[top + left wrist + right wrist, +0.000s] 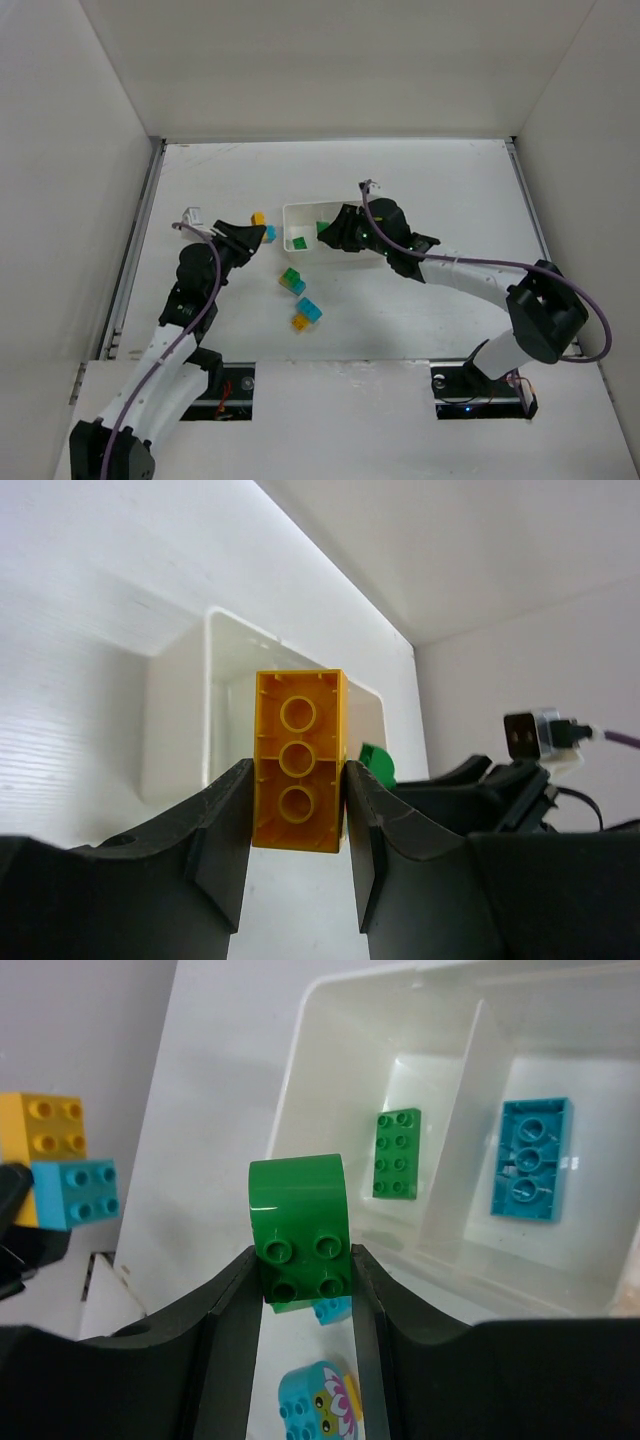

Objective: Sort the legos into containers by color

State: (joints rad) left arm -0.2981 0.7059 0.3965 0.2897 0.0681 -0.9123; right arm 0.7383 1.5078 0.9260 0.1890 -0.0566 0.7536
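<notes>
My left gripper (297, 820) is shut on a yellow-orange brick (298, 760), hollow underside toward the camera. In the top view it (250, 232) holds this brick (258, 218), joined to a cyan one (270, 233), just left of the white tray (290, 212). My right gripper (305, 1280) is shut on a green curved brick (300, 1230) above the tray's near left corner; the top view shows this gripper (330, 228) too. The tray (295, 1070) holds a flat green brick (398, 1154) in its left compartment and a cyan brick (530, 1158) in the middle one.
A green-cyan stack (291, 281) and a cyan-yellow stack (305, 313) lie on the table in front of the tray. A cyan piece with a flower face (315, 1405) shows below my right fingers. White walls enclose the table on three sides.
</notes>
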